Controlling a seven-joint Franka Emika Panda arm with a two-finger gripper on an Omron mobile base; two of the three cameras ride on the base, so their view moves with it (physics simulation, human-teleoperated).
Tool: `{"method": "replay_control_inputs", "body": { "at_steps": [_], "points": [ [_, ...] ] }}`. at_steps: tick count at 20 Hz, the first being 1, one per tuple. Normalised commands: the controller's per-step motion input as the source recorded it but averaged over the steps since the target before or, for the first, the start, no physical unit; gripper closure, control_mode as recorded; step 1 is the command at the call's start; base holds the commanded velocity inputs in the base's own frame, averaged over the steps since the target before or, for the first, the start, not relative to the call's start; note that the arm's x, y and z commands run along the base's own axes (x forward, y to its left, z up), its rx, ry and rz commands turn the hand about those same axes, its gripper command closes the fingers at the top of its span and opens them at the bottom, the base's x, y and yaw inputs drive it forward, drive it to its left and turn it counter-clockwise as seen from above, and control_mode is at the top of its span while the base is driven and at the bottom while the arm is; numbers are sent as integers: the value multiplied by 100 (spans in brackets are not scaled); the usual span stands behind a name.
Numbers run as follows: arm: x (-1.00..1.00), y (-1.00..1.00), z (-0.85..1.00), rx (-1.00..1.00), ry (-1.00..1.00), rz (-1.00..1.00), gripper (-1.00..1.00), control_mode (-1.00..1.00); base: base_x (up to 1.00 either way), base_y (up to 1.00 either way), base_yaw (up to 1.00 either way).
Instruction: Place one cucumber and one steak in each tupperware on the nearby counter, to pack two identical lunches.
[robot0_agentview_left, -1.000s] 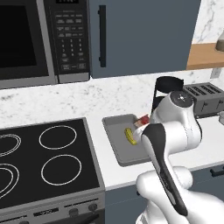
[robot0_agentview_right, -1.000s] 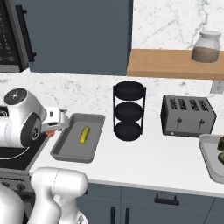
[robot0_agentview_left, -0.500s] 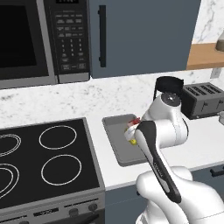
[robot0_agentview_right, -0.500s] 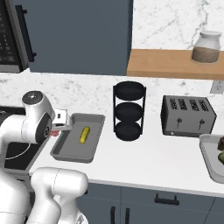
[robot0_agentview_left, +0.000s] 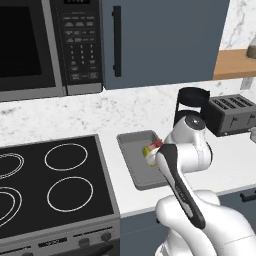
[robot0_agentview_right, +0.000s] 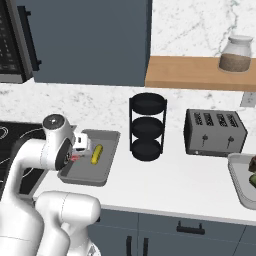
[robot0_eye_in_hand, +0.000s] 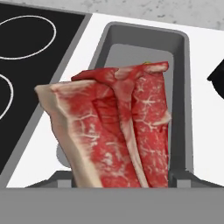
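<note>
Steak: raw red slab, white marbling, pale fat rim down one edge, standing on end in the hand view right in front of the cam, above the grey tupperware. Gripper is closed on the steak w/ jaws partway apart, meat between them; fingertips themselves hidden behind the meat. In the right base view a bit of red shows at the gripper, over the tupperware's stove-side edge. Tupperware = shallow rectangular tray, matte grey, rounded corners, sitting on the counter (white stone-look top, dark blue-grey fronts). Inside the tupperware: yellow-green cucumber, short and cylindrical, lying flat near the middle. Just beside the tupperware, away from the stove: black 3-tier round rack. Beyond that, a dark boxy toaster w/ slots on top. On the other side, touching the counter edge: black glass cooktop w/ white ring burners.
</note>
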Motion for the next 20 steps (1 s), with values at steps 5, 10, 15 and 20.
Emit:
{"method": "replay_control_inputs", "body": {
  "at_steps": [5,10,15,20],
  "points": [
    [58,14,-26,0,1,0,100,-100,0,0,0],
    [56,14,-32,0,3,0,100,-100,0,0,0],
    [35,5,-33,0,2,0,100,-100,0,0,0],
    [18,6,-37,0,0,0,100,-100,0,0,0]
  ]
}}
